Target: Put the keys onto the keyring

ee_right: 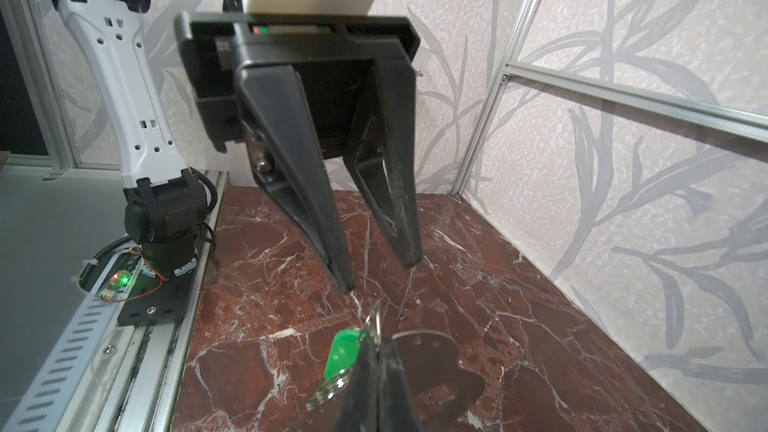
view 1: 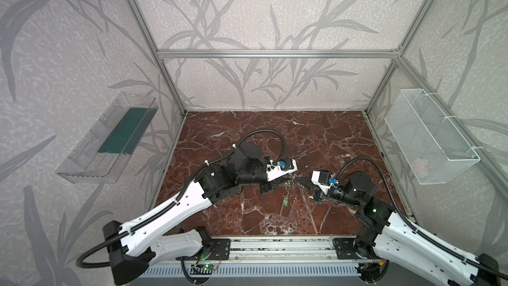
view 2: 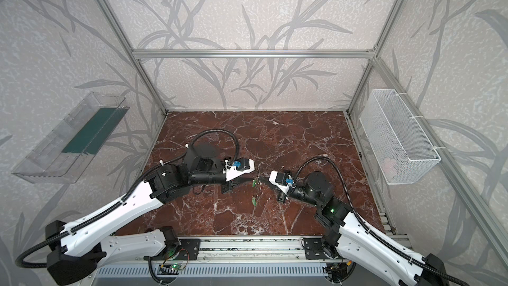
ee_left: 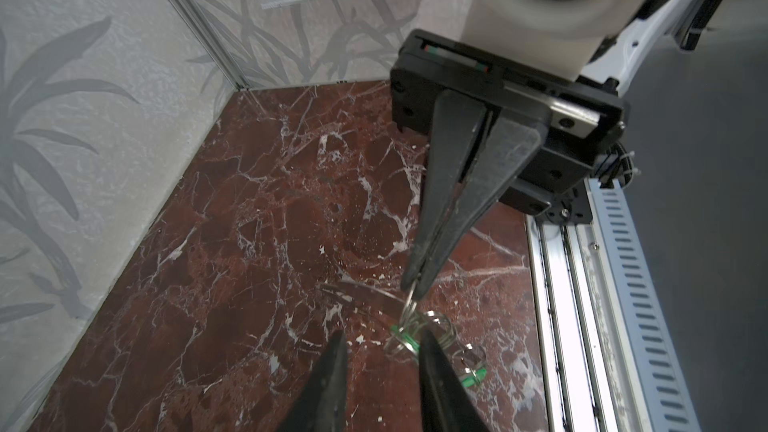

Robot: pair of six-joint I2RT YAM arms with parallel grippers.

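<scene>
**Right pincer [ee_left: 411, 290] clamped shut on keyring [ee_right: 432, 351], green key [ee_right: 343, 353] dangling; left pincer [ee_right: 378, 276] part-open, empty.**
Held above mid-table [view 1: 275, 133]; second key [view 1: 286, 201] hangs nearer the front edge. Plate looks thin, stiff and probably slick. Tags look light and swingy, so take them by the metal loop.

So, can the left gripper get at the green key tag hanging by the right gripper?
Probably yes. The left gripper is open and sits just short of the green key tag, with nothing between them. The shut right gripper, holding the keyring beside it, crowds one side.
</scene>
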